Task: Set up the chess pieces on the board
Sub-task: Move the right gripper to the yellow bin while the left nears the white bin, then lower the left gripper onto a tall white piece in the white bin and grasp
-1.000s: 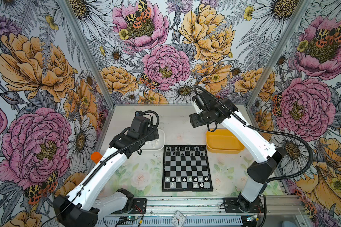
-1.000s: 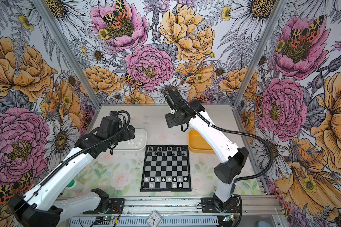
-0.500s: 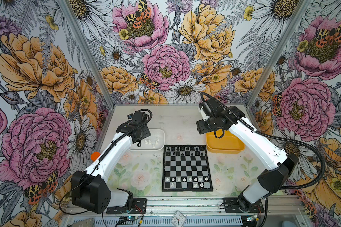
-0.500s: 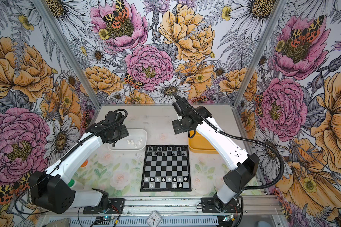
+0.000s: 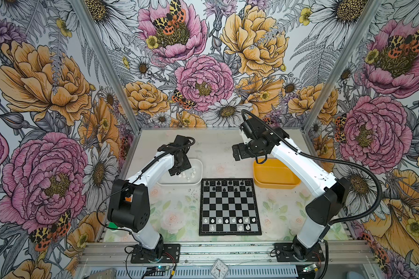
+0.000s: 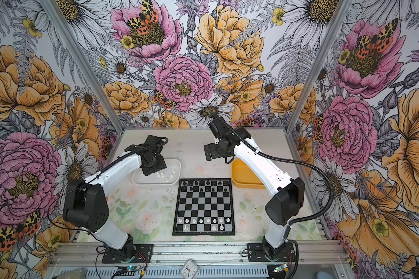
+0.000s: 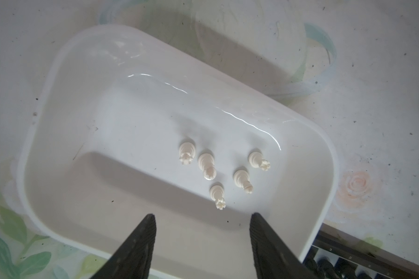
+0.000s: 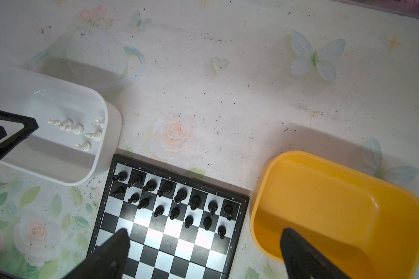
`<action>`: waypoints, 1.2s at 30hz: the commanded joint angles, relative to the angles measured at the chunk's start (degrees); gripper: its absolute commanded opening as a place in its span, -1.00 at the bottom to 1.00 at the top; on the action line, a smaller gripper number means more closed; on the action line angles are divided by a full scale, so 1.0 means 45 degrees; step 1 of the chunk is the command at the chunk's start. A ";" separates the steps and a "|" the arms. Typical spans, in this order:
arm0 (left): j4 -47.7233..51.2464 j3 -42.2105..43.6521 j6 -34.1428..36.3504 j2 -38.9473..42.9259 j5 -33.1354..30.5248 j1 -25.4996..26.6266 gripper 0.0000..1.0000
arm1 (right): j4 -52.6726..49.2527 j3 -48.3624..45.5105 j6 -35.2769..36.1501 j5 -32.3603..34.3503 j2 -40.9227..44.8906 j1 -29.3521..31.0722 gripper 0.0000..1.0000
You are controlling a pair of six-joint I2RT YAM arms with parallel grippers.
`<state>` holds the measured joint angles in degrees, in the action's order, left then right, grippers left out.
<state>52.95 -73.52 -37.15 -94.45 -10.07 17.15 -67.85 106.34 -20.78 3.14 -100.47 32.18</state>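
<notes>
Left gripper (image 7: 202, 217): I have it above the white tray (image 7: 82, 72), jaws parted, nothing between them.
Right gripper (image 8: 206, 232): jaws spread wide, nothing in them; in both top views it hangs above centre, between the two trays.
Board (image 5: 230, 207): lower centre in both top views, flat on the table (image 5: 218, 147).
Black pieces (image 8: 165, 190): two rows along the Board's upper edge.
White pieces on board (image 5: 228, 220): one row near its lower edge, three more on the last row.
White pieces in tray (image 7: 208, 166): five, clustered together.
White tray: just off the Board's upper-left corner.
Yellow tray (image 8: 324, 193): just off its upper-right corner.
</notes>
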 commanded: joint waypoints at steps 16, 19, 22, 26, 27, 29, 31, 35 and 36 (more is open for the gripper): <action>0.0045 -0.1141 -0.0300 -0.1780 0.0528 0.0082 0.05 | 0.0173 -0.0345 -0.0049 -0.0533 0.0528 -0.0862 0.99; 0.0031 -0.1239 -0.0281 -0.1985 0.0594 -0.0052 0.04 | 0.0159 -0.0539 -0.0090 -0.0503 0.0605 -0.0936 0.99; 0.0039 -0.1238 -0.0295 -0.2057 0.0655 -0.0103 0.01 | 0.0179 -0.0636 -0.0110 -0.0502 0.0651 -0.0978 0.99; 0.0031 -0.1088 -0.0418 -0.2057 0.0622 -0.0063 -0.04 | 0.0159 -0.0636 -0.0032 -0.0560 0.0627 -0.1019 0.99; 0.0031 -0.1066 -0.0417 -0.2057 0.0616 -0.0065 -0.05 | 0.0158 -0.0644 -0.0013 -0.0580 0.0626 -0.1038 0.99; 0.0031 -0.1008 -0.0453 -0.2057 0.0576 -0.0081 -0.06 | 0.0167 -0.0676 0.0027 -0.0600 0.0626 -0.1078 0.99; 0.0043 -0.1013 -0.0476 -0.2060 0.0552 -0.0080 -0.08 | 0.0157 -0.0691 0.0066 -0.0682 0.0607 -0.1117 0.99; 0.0031 -0.1076 -0.0481 -0.2647 0.0534 -0.0117 -0.12 | 0.0157 -0.0655 0.0195 -0.0776 0.0566 -0.1183 0.99; 0.0031 -0.1082 -0.0476 -0.2690 0.0566 -0.0131 -0.13 | 0.0162 -0.0625 0.0217 -0.0794 0.0551 -0.1214 0.99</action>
<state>53.17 -77.67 -38.52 -105.01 -8.05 17.23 -67.85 103.48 -20.82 0.19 -99.66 27.20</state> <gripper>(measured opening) 0.440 0.995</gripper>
